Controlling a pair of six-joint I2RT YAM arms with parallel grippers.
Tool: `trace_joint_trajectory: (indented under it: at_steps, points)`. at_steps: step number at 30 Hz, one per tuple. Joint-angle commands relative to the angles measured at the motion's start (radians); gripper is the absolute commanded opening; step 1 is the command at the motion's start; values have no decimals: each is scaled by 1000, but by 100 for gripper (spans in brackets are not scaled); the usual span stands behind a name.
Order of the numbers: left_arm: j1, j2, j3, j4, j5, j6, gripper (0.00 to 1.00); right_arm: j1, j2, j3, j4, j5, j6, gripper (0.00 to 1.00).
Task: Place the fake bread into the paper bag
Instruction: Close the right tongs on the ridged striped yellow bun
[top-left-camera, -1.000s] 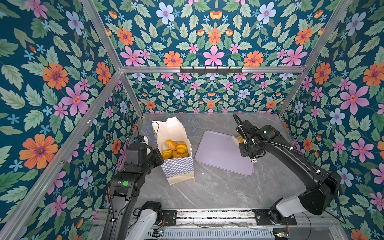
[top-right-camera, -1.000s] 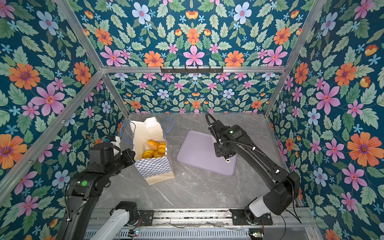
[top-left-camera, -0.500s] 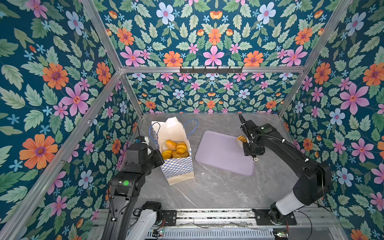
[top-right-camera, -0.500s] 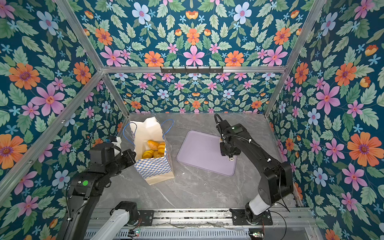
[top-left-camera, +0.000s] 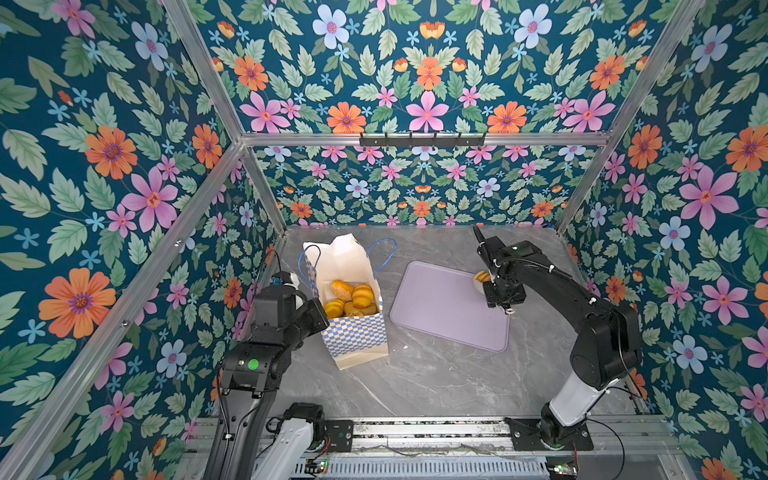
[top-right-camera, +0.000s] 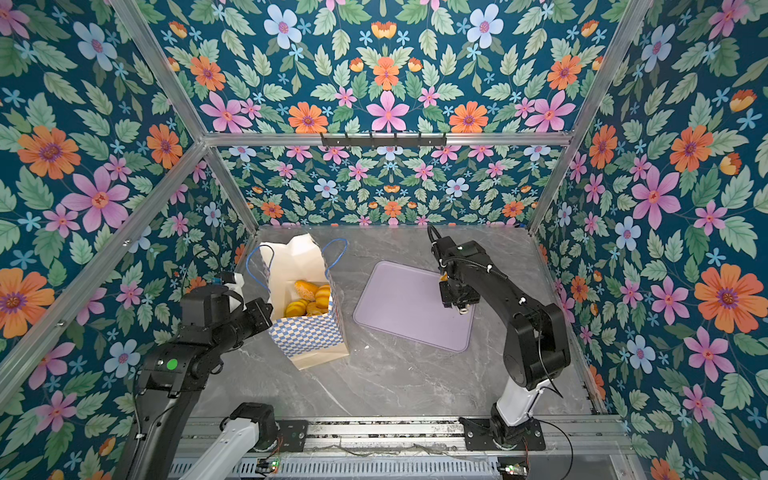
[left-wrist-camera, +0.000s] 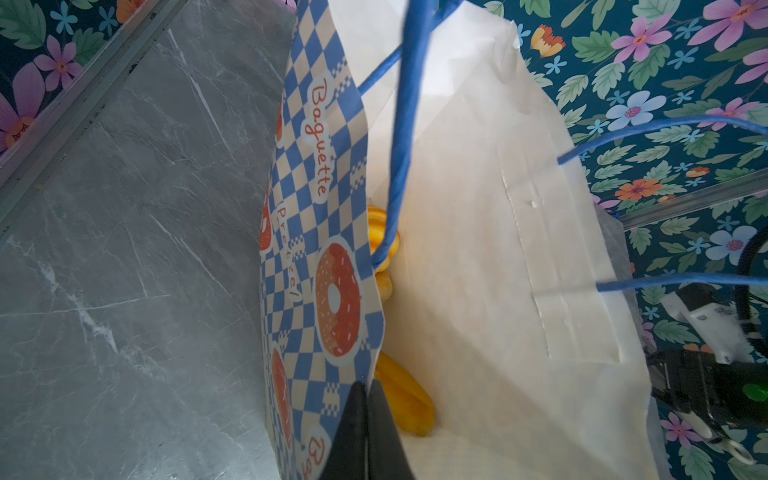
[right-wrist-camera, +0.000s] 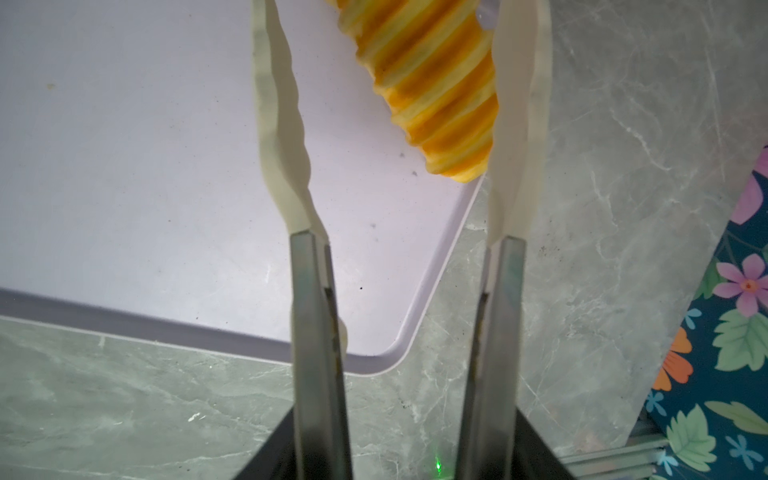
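The right gripper (right-wrist-camera: 386, 50) stands partly wide, its pale fingers (right-wrist-camera: 282, 145) on either side of a ridged loaf (right-wrist-camera: 432, 83). The loaf sits close against one finger, with a clear gap to the other. In a top view it lies at the right edge of the lilac tray (top-left-camera: 440, 307), right of centre. The left gripper (left-wrist-camera: 368, 399) is pinched tight on the checkered rim of the paper bag (top-left-camera: 357, 336), which stands upright left of centre with several other breads (top-left-camera: 353, 297) inside.
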Motion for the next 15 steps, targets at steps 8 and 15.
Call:
trace_joint_trajectory:
  at_steps: [8, 15]
  points:
    - [0, 7, -2, 26, 10, 19, 7, -27, 14, 9, 19, 1, -70, 56]
    - [0, 8, -5, 29, 16, 21, 7, -40, 48, 24, 43, -17, -89, 56]
